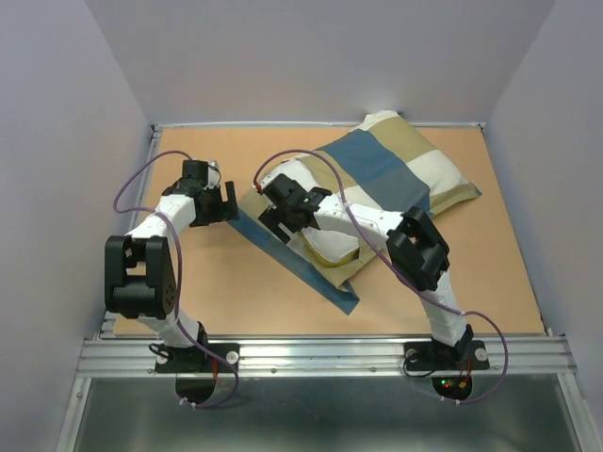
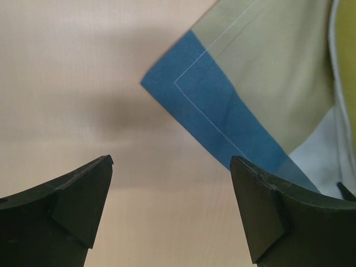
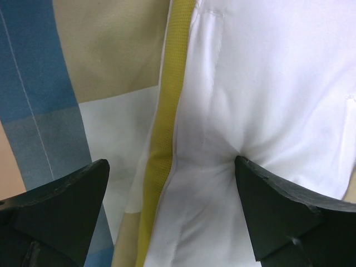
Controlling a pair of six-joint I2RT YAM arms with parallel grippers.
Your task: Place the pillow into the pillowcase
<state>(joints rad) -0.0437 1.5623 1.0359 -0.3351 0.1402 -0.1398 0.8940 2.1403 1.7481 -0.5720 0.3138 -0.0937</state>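
Table: tan surface walled on three sides, with both arm bases at its near edge.

Pillowcase: lies diagonally from the far right corner toward the table centre, in blocks of blue, tan and cream. Its far portion looks plump. A flat blue-edged layer at its near left end spreads onto the table. In the left wrist view the blue corner of the pillowcase lies flat on the wood.

Pillow: white with a yellow-green edge, showing at the near left end of the pillowcase and lying on the flat lower layer. The right arm hides part of it, and how far it reaches inside cannot be told. In the right wrist view the pillow fills the right side, its yellow-green edge running beside the pillowcase.

Right gripper: over the pillow's exposed end, fingers spread wide and holding nothing. The wrist view places the right gripper astride the yellow-green edge.

Left gripper: fingers wide apart and empty, above bare table just beside the blue corner; wrist view, left gripper
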